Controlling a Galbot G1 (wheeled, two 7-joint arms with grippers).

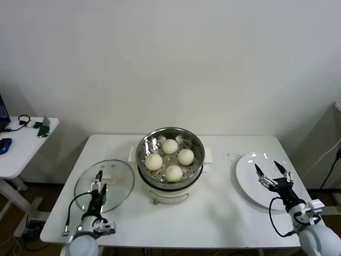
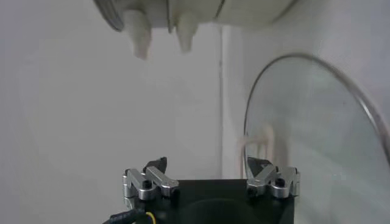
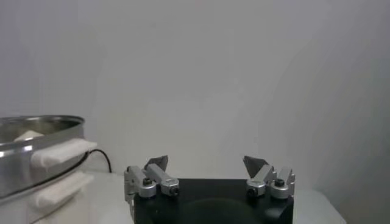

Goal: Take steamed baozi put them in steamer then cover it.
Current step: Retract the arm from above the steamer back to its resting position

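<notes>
You see the left end effector [image 1: 99,177] with jaws spread wide and empty, poised over the near part of the cover [image 1: 104,184], which lies flat on the table [image 1: 213,213] with its handle [image 1: 110,178] just beyond the fingertips. To this end effector's right stands the steamer [image 1: 170,157], uncovered, with four baozi [image 1: 169,146] [image 1: 185,157] [image 1: 154,161] [image 1: 173,173] resting on its perforated tray. Your right end effector [image 1: 272,172] also stands wide open and holds nothing; it hovers above the white plate [image 1: 250,184], and the steamer lies well apart to its left. In the left wrist view the cover [image 2: 317,140] appears beside one finger, the steamer's base [image 2: 201,12] farther ahead. In the right wrist view the steamer [image 3: 36,152] shows off to one side
</notes>
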